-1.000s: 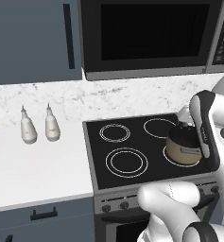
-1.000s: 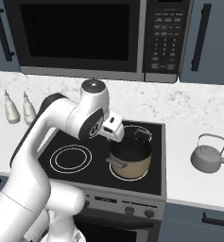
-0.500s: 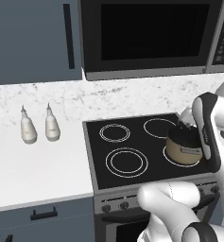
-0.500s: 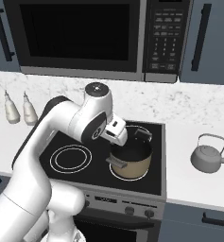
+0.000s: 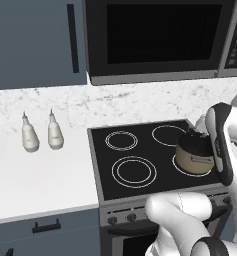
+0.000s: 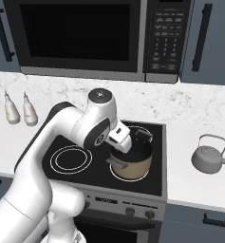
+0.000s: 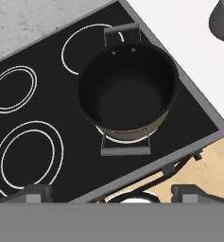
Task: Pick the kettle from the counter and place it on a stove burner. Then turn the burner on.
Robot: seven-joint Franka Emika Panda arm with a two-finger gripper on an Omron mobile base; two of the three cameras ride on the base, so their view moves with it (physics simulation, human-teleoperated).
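Two white bottles point(image 6: 20, 109) stand at nine o'clock on my white stone table point(image 6: 194, 182), well apart from the small silver-grey dome-shaped metal kettle point(image 6: 209, 158), which sits on the table at three o'clock of the black glass cooktop point(image 6: 76, 142). My end effector point(image 7: 111, 191) hangs over the tan open pot point(image 7: 127, 92), fingers spread wide and holding nothing. I see the wide double-ring stove burner point(image 6: 71, 159) bare at the cooktop's seven o'clock.
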